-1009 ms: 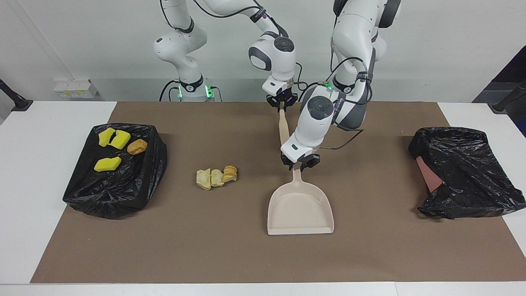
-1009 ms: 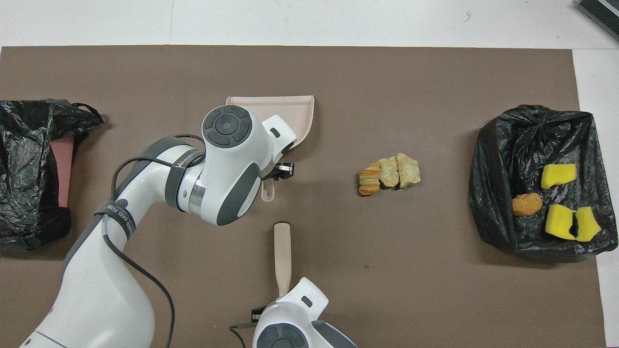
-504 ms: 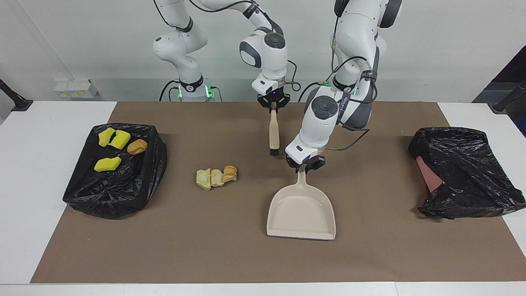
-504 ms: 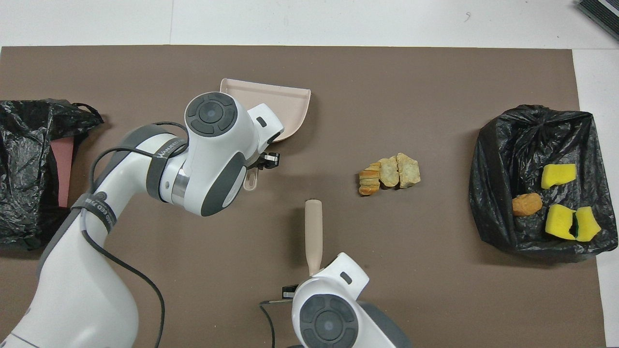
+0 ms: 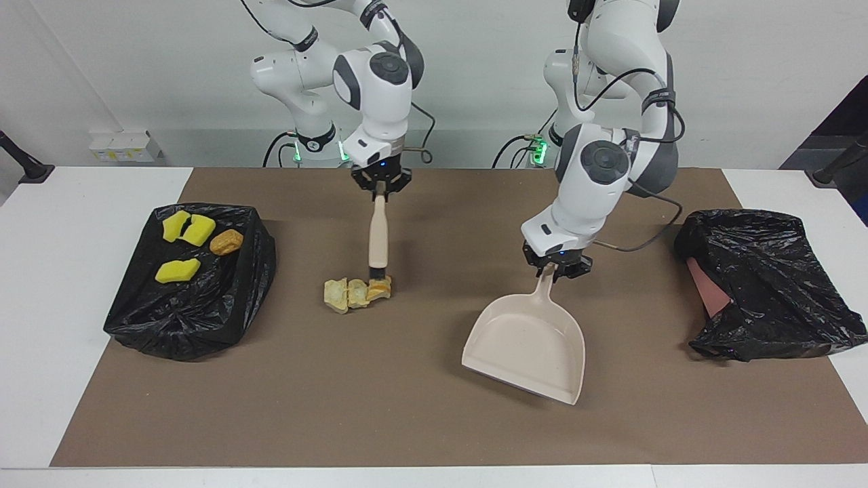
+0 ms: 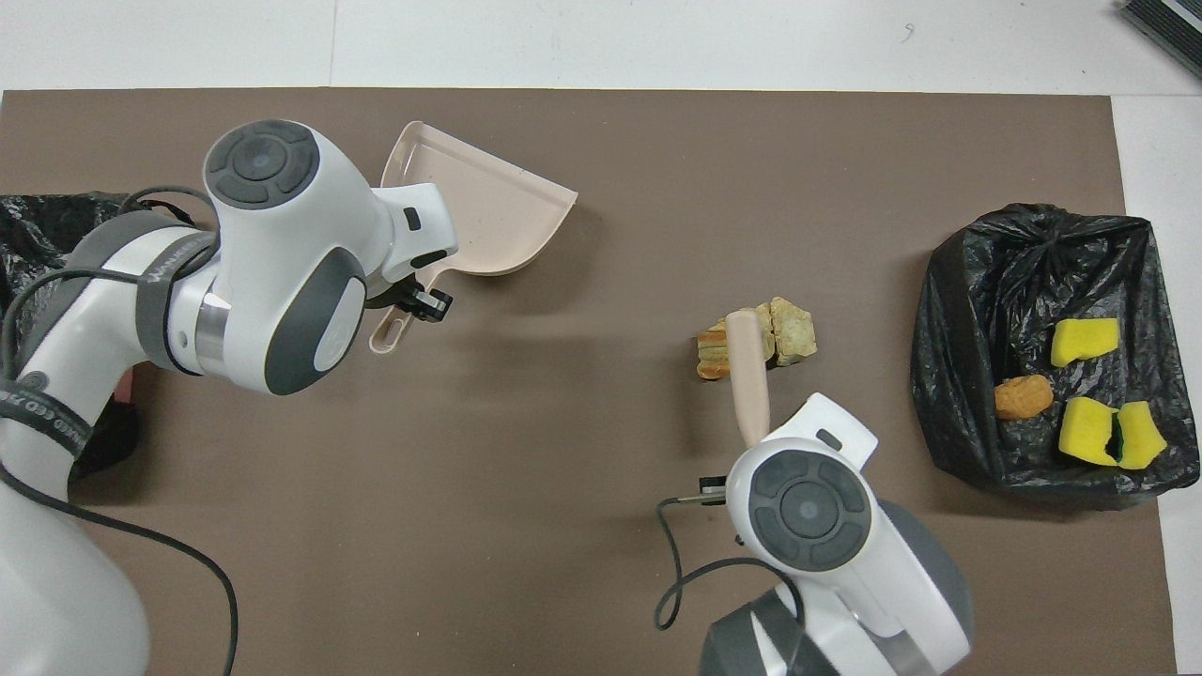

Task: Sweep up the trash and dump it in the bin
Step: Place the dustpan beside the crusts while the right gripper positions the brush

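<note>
Pale beige and orange pastry-like trash pieces lie together on the brown mat; they also show in the overhead view. My right gripper is shut on the handle of the beige brush, which is held up in the air by the pieces. My left gripper is shut on the handle of the beige dustpan, held tilted over the mat, well apart from the pieces toward the left arm's end. Yellow sponge chunks and a brown lump lie on the black-bagged bin.
The black-bagged bin stands at the right arm's end of the mat. A second crumpled black bag with a pinkish thing showing in it lies at the left arm's end. The brown mat covers most of the white table.
My right gripper carried the brush toward the right arm's end, up and over to the pastry pieces. My left gripper moved the dustpan toward the left arm's end and turned it askew.
</note>
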You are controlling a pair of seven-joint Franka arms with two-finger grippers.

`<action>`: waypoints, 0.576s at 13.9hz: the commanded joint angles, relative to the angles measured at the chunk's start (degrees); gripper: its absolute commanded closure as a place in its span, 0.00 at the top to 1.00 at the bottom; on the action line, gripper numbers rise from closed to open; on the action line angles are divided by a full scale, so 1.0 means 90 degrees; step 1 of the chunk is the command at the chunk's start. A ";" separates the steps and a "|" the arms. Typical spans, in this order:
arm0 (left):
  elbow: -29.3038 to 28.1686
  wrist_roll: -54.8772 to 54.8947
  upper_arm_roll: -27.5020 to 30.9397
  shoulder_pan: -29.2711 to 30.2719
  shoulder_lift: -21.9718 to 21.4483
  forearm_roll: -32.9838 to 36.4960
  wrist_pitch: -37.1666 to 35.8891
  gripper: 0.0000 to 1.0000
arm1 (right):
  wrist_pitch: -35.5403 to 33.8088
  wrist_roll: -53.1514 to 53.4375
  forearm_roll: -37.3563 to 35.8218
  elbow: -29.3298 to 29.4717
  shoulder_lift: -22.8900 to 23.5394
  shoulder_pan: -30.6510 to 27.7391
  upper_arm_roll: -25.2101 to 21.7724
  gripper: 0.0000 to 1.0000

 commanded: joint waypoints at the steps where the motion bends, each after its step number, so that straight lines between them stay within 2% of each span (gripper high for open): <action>1: -0.0316 0.1858 -0.0044 0.0358 -0.0244 0.0076 -0.0097 0.00 | -0.0244 -0.0797 -0.0716 -0.0050 0.0018 -0.0630 0.0082 0.00; 3: -0.0414 0.3034 -0.0044 0.0524 -0.0283 0.0076 -0.0155 0.00 | -0.0167 -0.1452 -0.1253 -0.0050 0.0193 -0.1167 0.0083 0.00; 5: -0.0803 0.4301 -0.0044 0.0642 -0.0458 0.0076 -0.0039 0.00 | 0.0018 -0.1562 -0.1869 -0.0040 0.0475 -0.1462 0.0092 0.00; 6: -0.0960 0.5130 -0.0044 0.0681 -0.0546 0.0076 0.0098 0.00 | 0.0154 -0.1620 -0.1910 -0.0050 0.0593 -0.1550 0.0092 0.00; 8: -0.1030 0.5869 -0.0015 0.0681 -0.0567 0.0260 0.0148 0.00 | 0.0175 -0.1815 -0.1882 -0.0040 0.0633 -0.1570 0.0121 0.00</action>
